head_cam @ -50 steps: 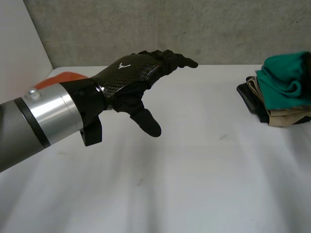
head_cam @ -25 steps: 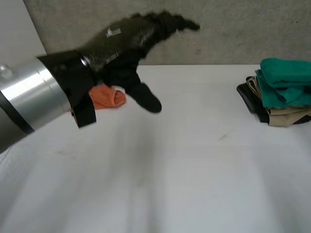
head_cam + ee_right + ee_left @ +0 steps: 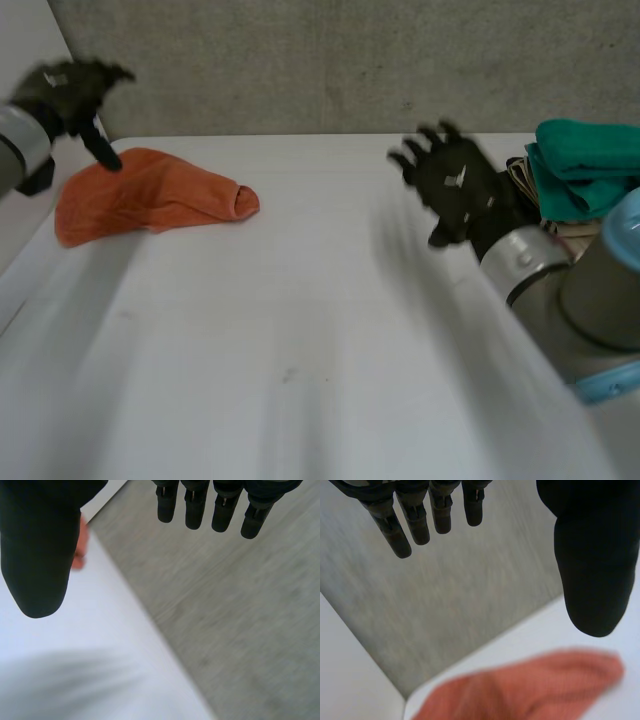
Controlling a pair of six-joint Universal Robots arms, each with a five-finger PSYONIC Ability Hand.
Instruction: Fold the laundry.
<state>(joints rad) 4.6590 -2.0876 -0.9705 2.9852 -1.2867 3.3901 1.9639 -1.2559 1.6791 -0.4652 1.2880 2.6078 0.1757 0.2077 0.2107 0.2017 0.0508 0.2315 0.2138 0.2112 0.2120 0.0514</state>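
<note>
An orange cloth (image 3: 150,195) lies crumpled at the table's far left; in the left wrist view the orange cloth (image 3: 530,690) is below my thumb. My left hand (image 3: 70,95) hovers open above the cloth's far left end, fingers (image 3: 410,520) straight, thumb (image 3: 592,555) apart, holding nothing. My right hand (image 3: 455,185) is raised over the table's right side, open with fingers spread, just left of the folded stack. In its own wrist view its fingers (image 3: 215,505) are straight and empty.
A stack of folded laundry, a teal piece (image 3: 585,165) on top of beige and black ones, sits at the table's right edge. A grey wall (image 3: 330,60) runs behind the table. White tabletop (image 3: 300,330) spreads in front.
My left arm swung from the table's middle to the far left, uncovering the orange cloth. My right arm and hand came into the head view at the right.
</note>
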